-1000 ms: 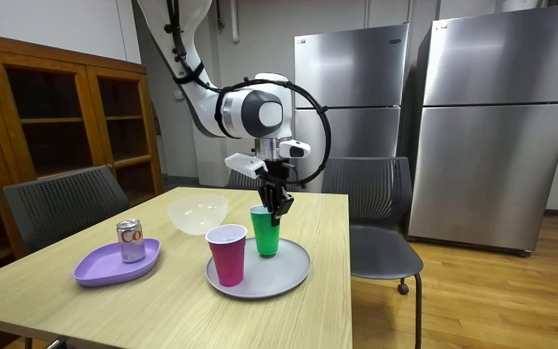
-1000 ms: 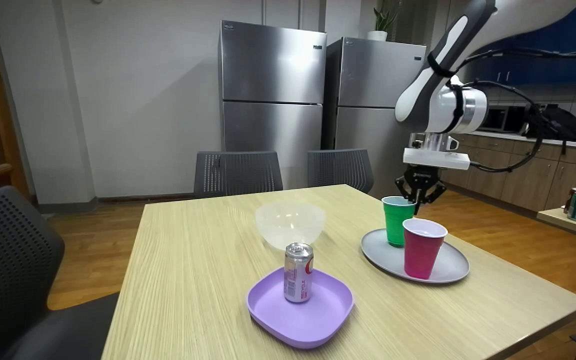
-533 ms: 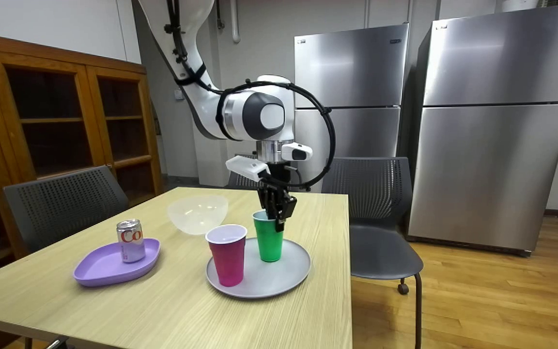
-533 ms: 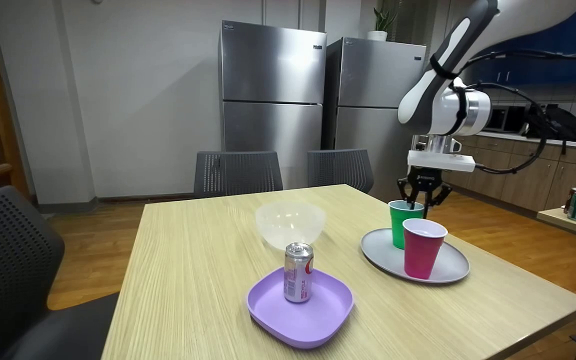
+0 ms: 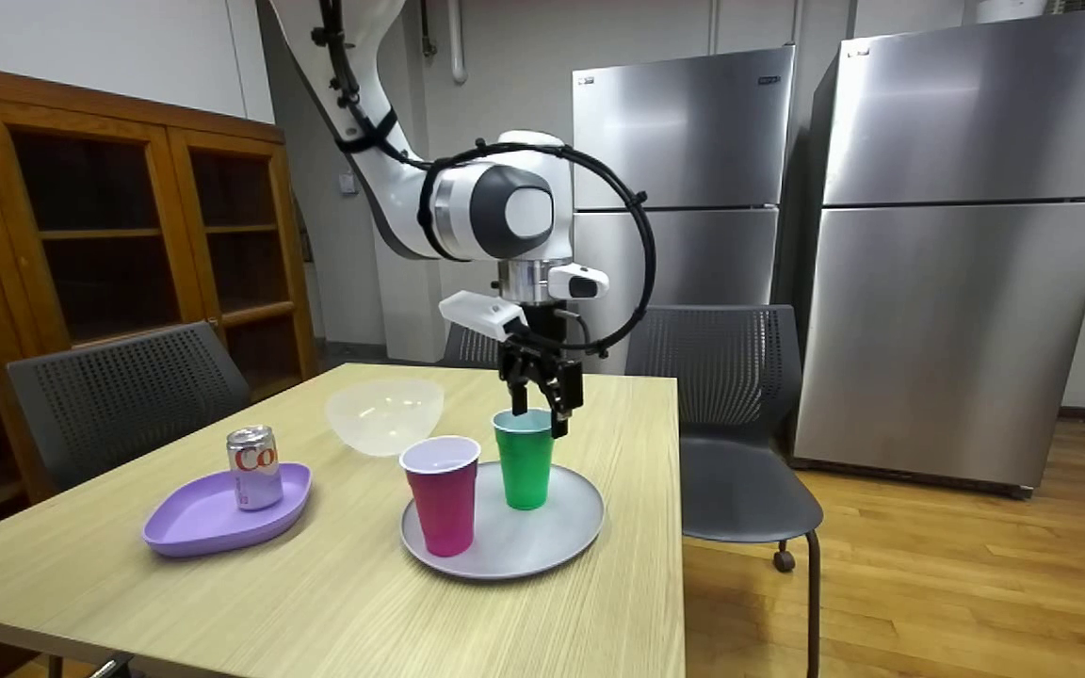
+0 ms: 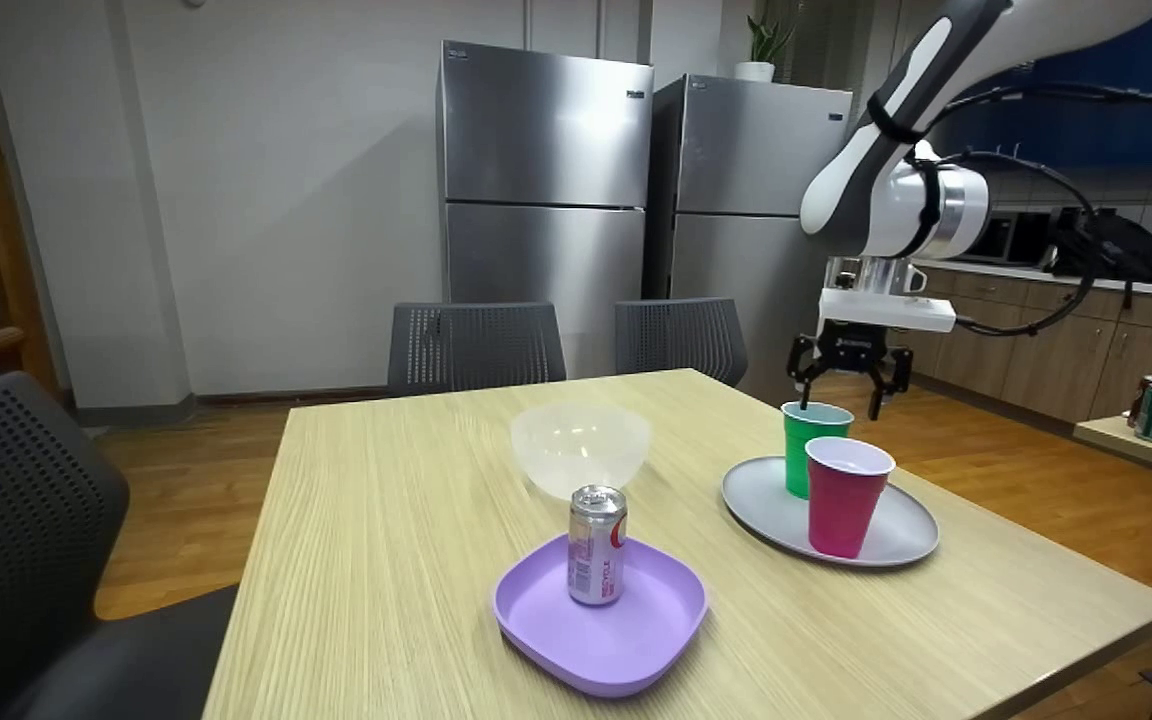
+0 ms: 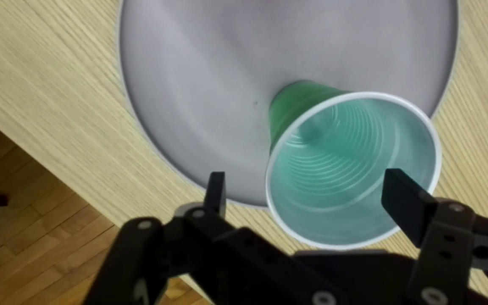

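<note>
Low in the wrist view, the gripper [image 7: 305, 186] stands spread, one fingertip [image 7: 407, 203] over the green cup [image 7: 337, 156]. Move sideways sparingly, lest it knock the cup.

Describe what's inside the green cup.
In the wrist view, the green cup shows ridged inner walls and some of its bottom, with no contents visible. One finger of the gripper covers a patch of the inside; the cup's own side hides the rest of the bottom.

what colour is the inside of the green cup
Inside, the green cup is teal, clearest in the wrist view.
</note>
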Tool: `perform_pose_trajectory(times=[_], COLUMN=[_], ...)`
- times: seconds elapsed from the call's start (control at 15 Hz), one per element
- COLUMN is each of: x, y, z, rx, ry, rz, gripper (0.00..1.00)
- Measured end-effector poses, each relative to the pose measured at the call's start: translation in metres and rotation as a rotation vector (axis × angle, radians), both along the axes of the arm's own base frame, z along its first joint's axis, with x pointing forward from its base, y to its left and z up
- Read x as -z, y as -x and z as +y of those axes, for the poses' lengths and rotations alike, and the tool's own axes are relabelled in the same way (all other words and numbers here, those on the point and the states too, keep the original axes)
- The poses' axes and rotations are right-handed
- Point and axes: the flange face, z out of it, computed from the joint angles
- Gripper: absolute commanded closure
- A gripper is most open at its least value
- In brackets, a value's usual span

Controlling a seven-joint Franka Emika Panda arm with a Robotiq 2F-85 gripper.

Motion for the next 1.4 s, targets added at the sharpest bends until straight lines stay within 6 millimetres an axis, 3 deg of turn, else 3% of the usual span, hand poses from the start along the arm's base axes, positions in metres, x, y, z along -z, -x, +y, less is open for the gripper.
perform_pose_trajectory(times=[0.53,1.13,1.4], x=[-0.054,-0.114,-0.130], y=[0.012,0.038,0.048], z=[0.006,0.034,0.042], rx=[-0.090,-0.187,-0.204], ry=[0.022,0.034,0.028], rz=[-0.050,-0.064,-0.078], gripper=[0.00,0.00,0.00])
